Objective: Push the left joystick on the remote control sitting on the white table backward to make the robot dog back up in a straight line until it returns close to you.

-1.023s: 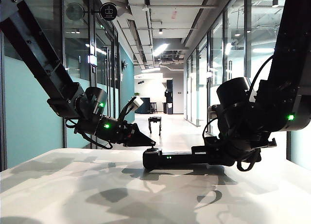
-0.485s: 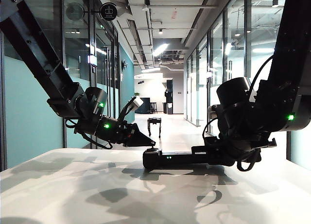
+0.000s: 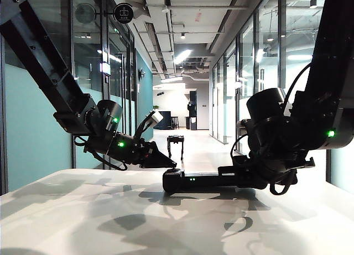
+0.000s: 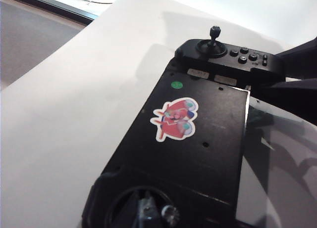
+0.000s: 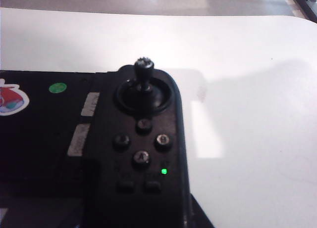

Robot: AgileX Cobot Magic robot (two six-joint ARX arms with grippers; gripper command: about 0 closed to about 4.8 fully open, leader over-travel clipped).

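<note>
The black remote control [image 3: 199,181] lies across the white table [image 3: 83,216]. My left gripper [image 3: 167,163] slants down to its left end, fingers drawn to one point, shut, tip at the left joystick [image 3: 175,170]. The left wrist view shows that stick [image 4: 170,214] leaning in its round well, beyond it the stickered middle bar [image 4: 198,139] and the twin stick [image 4: 214,34]. My right gripper [image 3: 237,176] is shut on the remote's right end. Its wrist view shows that end [image 5: 143,154], its upright stick [image 5: 143,68] and a green light. The robot dog [image 3: 176,144] stands small down the corridor.
Glass walls [image 3: 55,100] line both sides of the corridor behind the table. The table's far edge [image 3: 83,171] runs just behind the remote. In the left wrist view the table's curved edge [image 4: 94,25] drops to grey floor [image 4: 29,40].
The robot dog sits slightly lower in the corridor view, a touch nearer. Both arms and the remote have kept still.
</note>
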